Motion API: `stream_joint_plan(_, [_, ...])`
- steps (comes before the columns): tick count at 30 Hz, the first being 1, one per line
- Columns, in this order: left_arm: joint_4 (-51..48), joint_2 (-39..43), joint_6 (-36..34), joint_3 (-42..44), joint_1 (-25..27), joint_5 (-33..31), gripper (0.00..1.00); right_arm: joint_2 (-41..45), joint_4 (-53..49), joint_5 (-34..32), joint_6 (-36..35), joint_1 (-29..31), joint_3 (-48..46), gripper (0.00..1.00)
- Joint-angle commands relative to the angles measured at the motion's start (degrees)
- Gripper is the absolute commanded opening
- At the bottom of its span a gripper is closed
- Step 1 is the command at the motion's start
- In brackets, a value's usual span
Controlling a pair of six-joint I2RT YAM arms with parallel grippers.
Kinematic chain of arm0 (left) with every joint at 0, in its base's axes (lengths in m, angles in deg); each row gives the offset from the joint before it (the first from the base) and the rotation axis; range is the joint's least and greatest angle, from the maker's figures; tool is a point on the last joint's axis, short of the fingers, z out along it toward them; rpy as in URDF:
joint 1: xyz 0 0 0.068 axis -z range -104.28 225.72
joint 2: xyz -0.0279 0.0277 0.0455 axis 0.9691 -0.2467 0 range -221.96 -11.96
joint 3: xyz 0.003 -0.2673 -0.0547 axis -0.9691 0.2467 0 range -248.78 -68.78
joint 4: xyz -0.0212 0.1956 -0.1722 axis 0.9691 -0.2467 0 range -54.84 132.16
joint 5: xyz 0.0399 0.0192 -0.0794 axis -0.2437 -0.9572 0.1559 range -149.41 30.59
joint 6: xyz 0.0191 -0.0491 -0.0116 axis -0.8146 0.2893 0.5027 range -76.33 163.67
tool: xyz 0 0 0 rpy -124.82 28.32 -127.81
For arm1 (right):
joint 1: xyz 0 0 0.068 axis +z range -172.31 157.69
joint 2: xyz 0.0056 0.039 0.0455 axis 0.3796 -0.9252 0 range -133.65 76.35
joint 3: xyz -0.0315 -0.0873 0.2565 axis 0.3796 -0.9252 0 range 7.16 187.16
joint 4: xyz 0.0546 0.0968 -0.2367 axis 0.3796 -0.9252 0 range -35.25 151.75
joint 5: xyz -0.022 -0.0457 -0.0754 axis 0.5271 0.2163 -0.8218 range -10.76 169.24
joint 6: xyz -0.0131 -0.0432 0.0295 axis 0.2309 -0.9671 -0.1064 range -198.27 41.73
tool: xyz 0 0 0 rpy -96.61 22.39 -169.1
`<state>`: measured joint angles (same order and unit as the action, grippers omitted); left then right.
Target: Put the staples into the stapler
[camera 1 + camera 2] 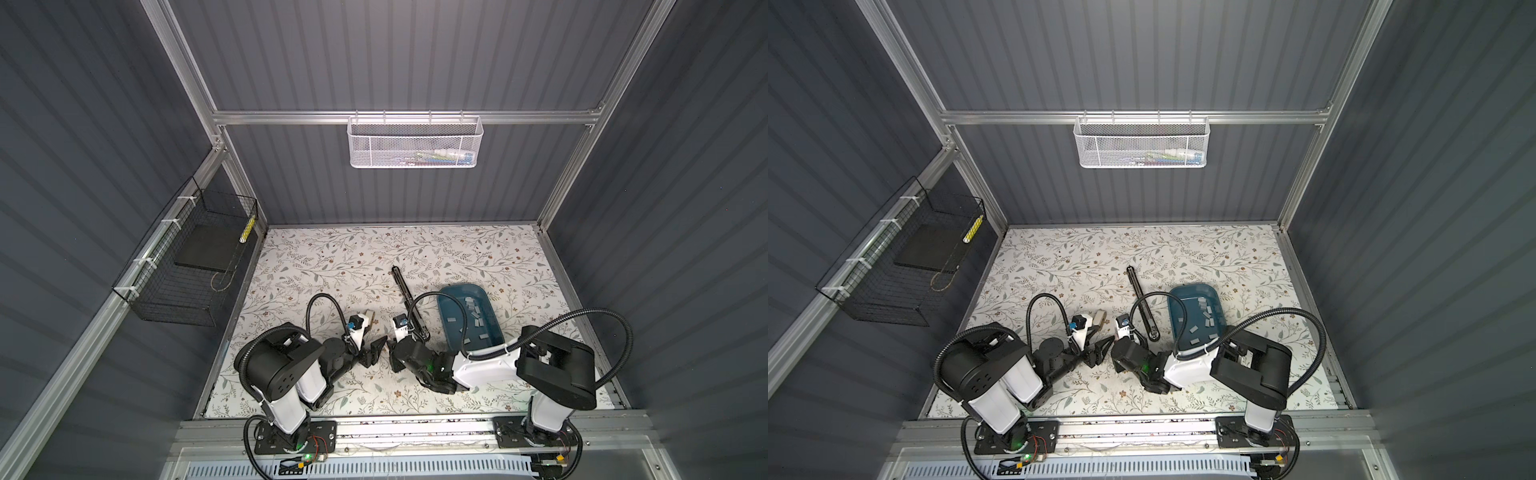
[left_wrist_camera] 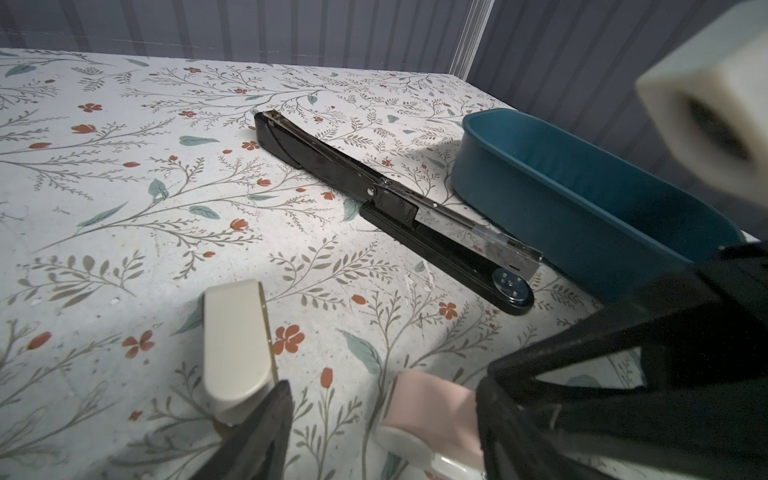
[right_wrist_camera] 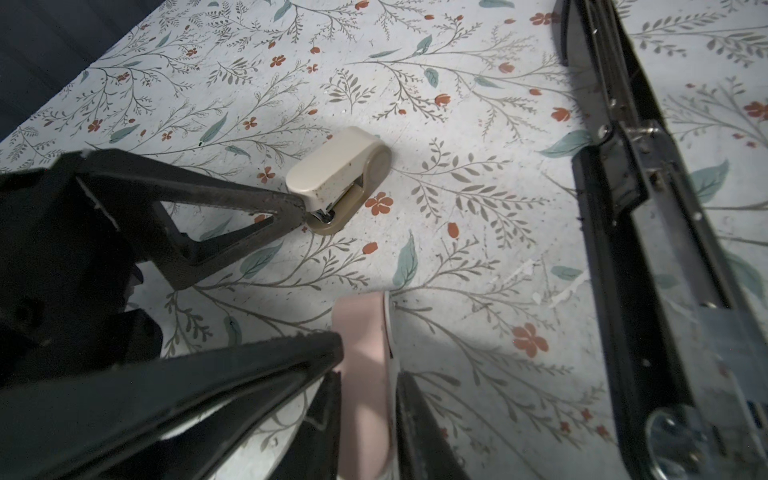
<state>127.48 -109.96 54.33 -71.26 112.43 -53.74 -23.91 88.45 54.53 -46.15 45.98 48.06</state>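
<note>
A small pink stapler (image 3: 363, 332) is clamped in my right gripper (image 3: 368, 380), low over the table. My left gripper (image 2: 386, 432) is open. One of its fingers (image 3: 266, 353) sits against the pink stapler (image 2: 432, 407), the other finger (image 3: 249, 203) at the front end of a beige stapler (image 3: 336, 170). In both top views the two grippers (image 1: 374, 351) (image 1: 390, 345) meet at the table's middle front and hide the pink stapler. Several grey staples (image 1: 471, 305) lie in a blue tray (image 1: 463, 286) to the right.
A long black stapler (image 1: 405, 291), swung open flat, lies between the grippers and the tray (image 2: 582, 208). A white mesh basket (image 1: 415, 143) hangs on the back wall. On the left wall hangs a black wire basket (image 1: 187, 266).
</note>
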Motion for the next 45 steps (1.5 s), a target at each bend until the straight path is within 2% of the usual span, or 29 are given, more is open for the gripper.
stream_joint_plan(1, [2.31, 1.47, -0.75, 1.22, 0.29, 0.77, 0.71, -2.7, -6.0, 0.51, 0.72, 0.01, -2.37, 0.25])
stream_joint_plan(11, [-2.39, 5.27, -0.54, 0.88, 0.29, -0.25, 0.7, -5.06, -5.17, 1.13, 1.25, 0.25, -3.0, 0.25])
stream_joint_plan(23, [-22.34, 19.86, -0.73, -1.03, 0.38, -3.12, 0.69, -8.4, 2.36, 0.89, 2.54, 0.54, -7.12, 0.24])
stream_joint_plan(40, [-23.95, 21.7, -0.65, -0.86, 0.53, -2.68, 0.69, -10.23, 8.84, 1.33, 4.84, -1.24, -10.95, 0.24])
stream_joint_plan(45, [-25.65, 22.55, -0.4, -1.45, 0.5, -2.75, 0.7, -5.39, 3.97, 0.95, 2.53, -1.24, -8.51, 0.33])
